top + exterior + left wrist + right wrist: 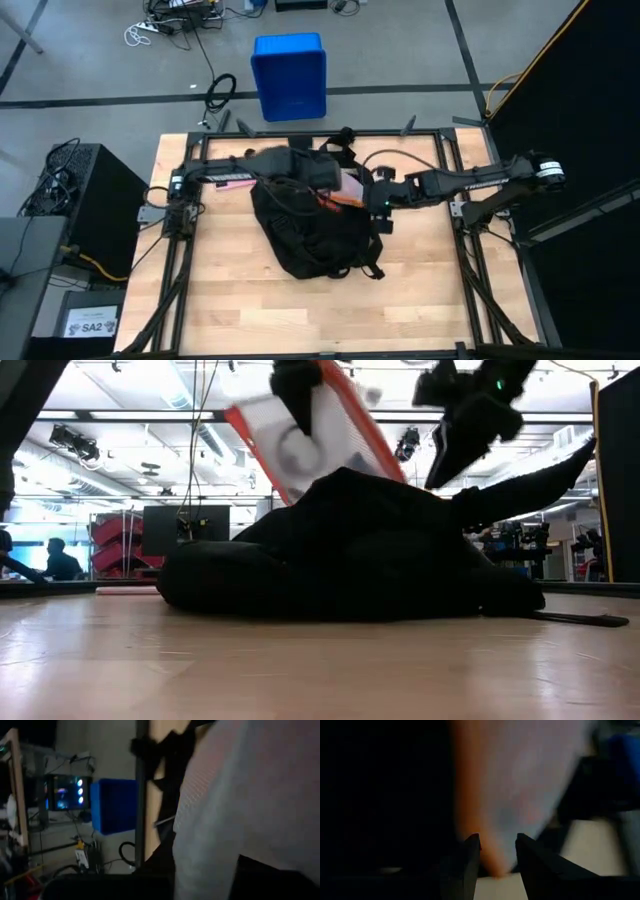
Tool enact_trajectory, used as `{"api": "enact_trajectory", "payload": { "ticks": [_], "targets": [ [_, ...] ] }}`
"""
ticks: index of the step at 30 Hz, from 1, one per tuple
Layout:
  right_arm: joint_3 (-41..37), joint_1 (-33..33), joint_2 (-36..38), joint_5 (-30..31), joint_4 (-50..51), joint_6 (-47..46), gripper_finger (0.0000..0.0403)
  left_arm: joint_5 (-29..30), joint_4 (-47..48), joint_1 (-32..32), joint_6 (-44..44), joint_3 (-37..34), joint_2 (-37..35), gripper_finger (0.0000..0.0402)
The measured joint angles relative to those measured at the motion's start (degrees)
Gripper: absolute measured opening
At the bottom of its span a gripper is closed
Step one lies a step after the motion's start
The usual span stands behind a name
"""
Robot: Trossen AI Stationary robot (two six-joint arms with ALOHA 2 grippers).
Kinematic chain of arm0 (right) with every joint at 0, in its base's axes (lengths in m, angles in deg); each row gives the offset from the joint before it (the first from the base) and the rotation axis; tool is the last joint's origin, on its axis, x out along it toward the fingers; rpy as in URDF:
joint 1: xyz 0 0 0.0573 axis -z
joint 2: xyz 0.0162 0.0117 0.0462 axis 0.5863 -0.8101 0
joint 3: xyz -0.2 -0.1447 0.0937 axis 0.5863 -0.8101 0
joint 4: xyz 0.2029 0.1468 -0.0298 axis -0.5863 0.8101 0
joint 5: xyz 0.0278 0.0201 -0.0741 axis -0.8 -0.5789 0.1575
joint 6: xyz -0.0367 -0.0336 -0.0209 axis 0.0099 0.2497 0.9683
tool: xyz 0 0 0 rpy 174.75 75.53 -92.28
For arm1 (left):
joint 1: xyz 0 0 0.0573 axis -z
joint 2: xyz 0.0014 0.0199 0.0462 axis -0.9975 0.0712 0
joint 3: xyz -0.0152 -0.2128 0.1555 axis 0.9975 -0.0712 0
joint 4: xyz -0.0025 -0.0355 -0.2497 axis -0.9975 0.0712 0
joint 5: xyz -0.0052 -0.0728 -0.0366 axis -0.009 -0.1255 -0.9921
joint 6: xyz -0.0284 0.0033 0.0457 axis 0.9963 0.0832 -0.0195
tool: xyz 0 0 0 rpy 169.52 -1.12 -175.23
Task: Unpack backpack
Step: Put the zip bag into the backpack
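On the wooden table (300, 310) lies the backpack (315, 235), a blue crate (290, 75) behind on grey floor. Left gripper (340, 180) clenches an orange-edged pouch (320, 430); right gripper (497, 855) stands parted beside it. Floor label reads "SA2" (92, 325).

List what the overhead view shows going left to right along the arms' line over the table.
Left arm → left pincer above the backpack → orange-edged flat item → right pincer → right arm.

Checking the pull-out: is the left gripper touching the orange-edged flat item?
Touching. In the low view the left gripper is clamped on the orange-edged flat item, lifted above the backpack.
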Motion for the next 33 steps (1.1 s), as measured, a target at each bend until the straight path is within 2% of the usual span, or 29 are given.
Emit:
{"api": "enact_trajectory", "payload": {
  "ticks": [4, 8, 12, 18, 20, 24, 27, 33],
  "targets": [
    [-8.0, -0.1, -0.1, -6.1, -11.4, 1.1, 0.0100, -1.9, 0.6, -0.9, 1.6, 0.1, -1.0, 0.0000],
    [-13.5, 0.0, -0.1, -6.8, -21.4, 1.2, 0.0101, -5.8, -2.8, -0.9, 1.3, 0.0, 0.1, 0.0000],
    [-15.9, 0.0, -0.1, -7.1, -27.8, 1.2, 0.0103, -12.2, -10.1, -0.8, -3.6, 0.0, 2.2, 0.0000],
    [-16.1, -0.2, 0.1, -5.9, -27.5, 1.0, 0.0109, -28.8, -17.4, -2.0, -10.4, 0.0, 6.8, 0.0000],
    [-16.1, -0.4, 0.7, -5.2, -26.5, 1.2, 0.0115, -32.5, -18.8, -2.3, -11.8, 0.0, 8.4, 0.0000],
    [-16.1, -0.5, 3.2, -4.3, -23.8, 1.5, 0.0126, -35.9, -19.9, -2.9, -13.9, 0.0, 12.0, 0.0001],
    [-16.1, -0.5, 6.3, -4.1, -20.9, 0.8, 0.0134, -40.5, -18.8, -3.6, -16.4, 0.0, 13.4, 0.0012],
    [-16.1, -0.5, 15.2, -4.1, -18.2, 0.0, 0.0146, -42.3, -16.8, -3.7, -19.7, 0.0, 12.5, 0.0081]
  ]
}}
